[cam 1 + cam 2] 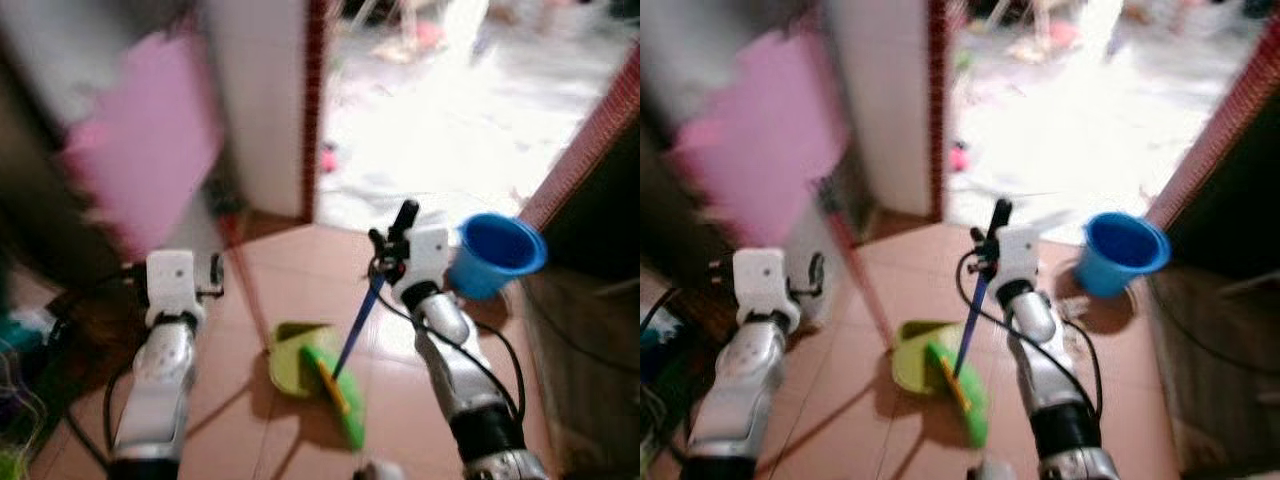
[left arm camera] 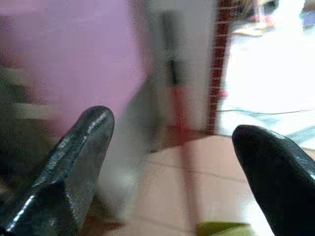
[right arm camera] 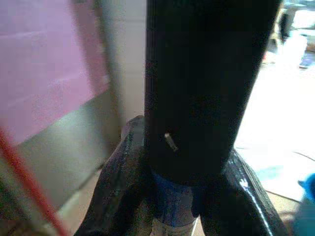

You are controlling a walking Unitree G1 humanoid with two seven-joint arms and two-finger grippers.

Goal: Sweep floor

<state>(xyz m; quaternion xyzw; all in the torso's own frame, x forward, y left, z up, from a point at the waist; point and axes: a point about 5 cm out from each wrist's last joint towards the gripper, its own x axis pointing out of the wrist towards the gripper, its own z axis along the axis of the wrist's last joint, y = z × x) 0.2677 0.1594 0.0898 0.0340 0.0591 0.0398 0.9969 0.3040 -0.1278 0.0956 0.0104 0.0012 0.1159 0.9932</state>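
- Broom [image 1: 352, 340]: blue shaft slanting down to its green head on the tiled floor [image 1: 280, 290], against a green dustpan [image 1: 290, 358].
- Left gripper [image 2: 170, 162]: fingers spread wide, holding nothing, near a pink mat [image 1: 150, 150].
- Right gripper [image 3: 182, 196]: clamped on the broom's black grip; blue bucket [image 1: 497, 252] just beside.

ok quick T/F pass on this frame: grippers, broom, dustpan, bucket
1. The right gripper is shut on the broom handle. True.
2. The left gripper holds the dustpan. False: it is open and holds nothing.
3. The green dustpan lies on the tiled floor between the two arms. True.
4. The blue bucket is at the robot's left. False: it sits to the right, beside the right gripper.
5. A pink mat stands at the left by the wall. True.
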